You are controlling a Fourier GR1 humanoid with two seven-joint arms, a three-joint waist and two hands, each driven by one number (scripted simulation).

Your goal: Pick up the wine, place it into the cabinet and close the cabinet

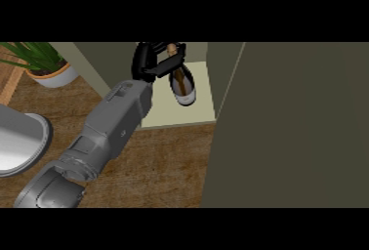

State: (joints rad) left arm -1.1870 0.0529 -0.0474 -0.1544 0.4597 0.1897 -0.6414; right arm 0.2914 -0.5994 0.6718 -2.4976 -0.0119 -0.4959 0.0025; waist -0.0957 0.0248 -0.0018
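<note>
The wine bottle (183, 87) is dark with a pale base and stands nearly upright inside the open cabinet, its base just above the cream shelf floor (180, 118). My left hand (150, 59) reaches into the cabinet from the lower left, its fingers and thumb curled round the bottle's upper part. The hand hides much of the neck. I cannot tell whether the bottle's base touches the shelf. The cabinet's olive door (296, 122) stands open and fills the right side of the view. My right hand does not show.
A potted green plant (45, 66) in a white pot stands at the upper left. A large grey round dish (18, 141) lies at the left edge. The brown wooden counter (158, 166) stretches below the cabinet.
</note>
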